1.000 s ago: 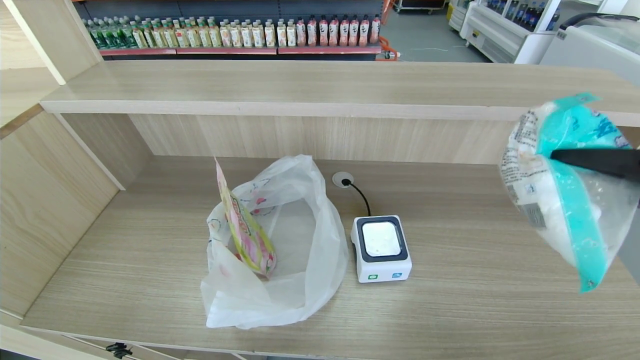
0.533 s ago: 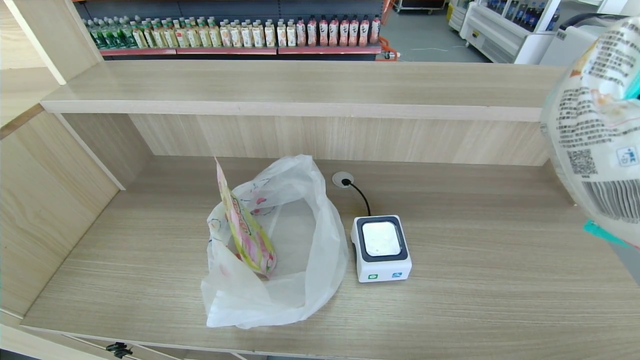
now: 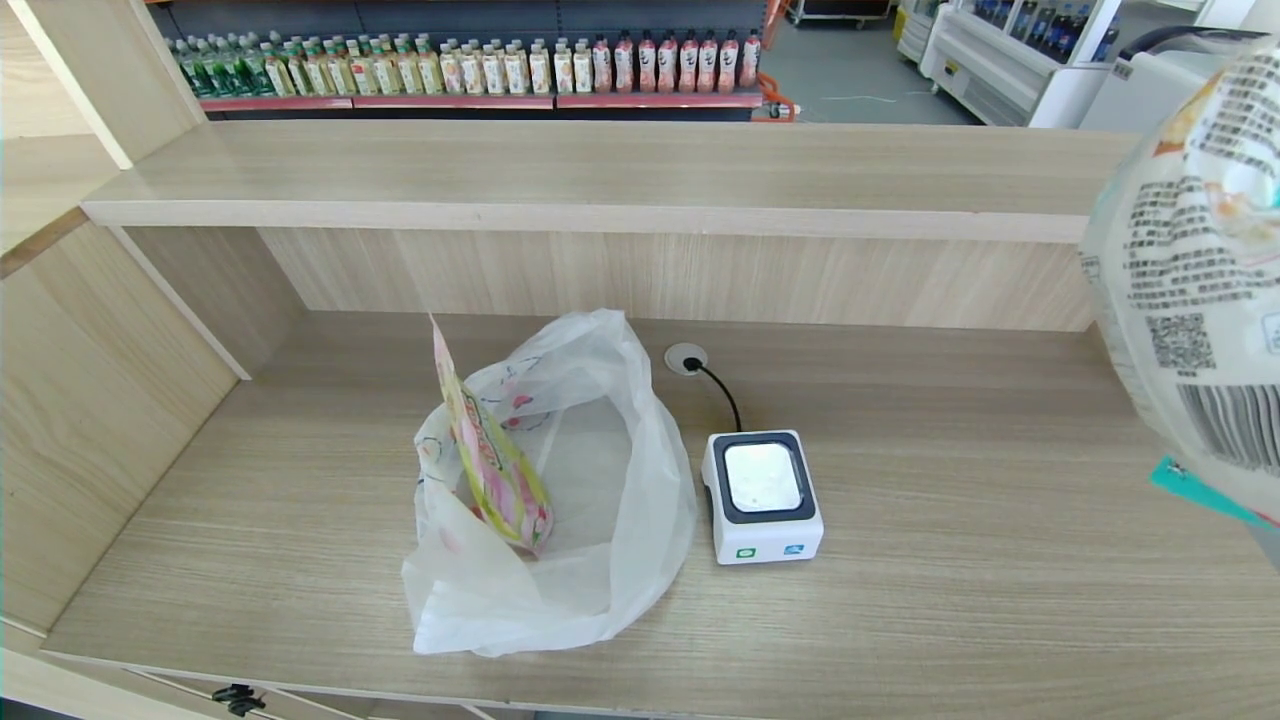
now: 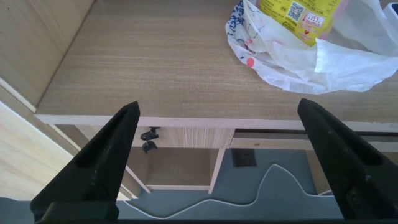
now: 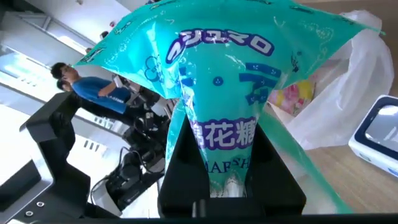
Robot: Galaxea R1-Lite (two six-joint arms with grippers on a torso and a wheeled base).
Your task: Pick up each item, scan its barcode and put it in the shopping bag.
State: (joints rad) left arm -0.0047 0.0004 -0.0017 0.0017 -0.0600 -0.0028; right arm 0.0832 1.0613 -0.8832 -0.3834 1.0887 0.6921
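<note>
Since the packet (image 3: pixel 1190 260) looks puffy, light and slick-skinned around soft white contents, it would likely crumple or slip under a loose hold. The right claw (image 5: pixel 222 143) pinching its teal middle seems well placed and leaves the barcode (image 3: pixel 1235 422) bare. It hangs high over the counter's (image 3: pixel 950 580) right end, well apart from scanner (image 3: pixel 762 495) and bag (image 3: pixel 600 500); the left claw (image 4: pixel 217 168) is spread, empty.
</note>
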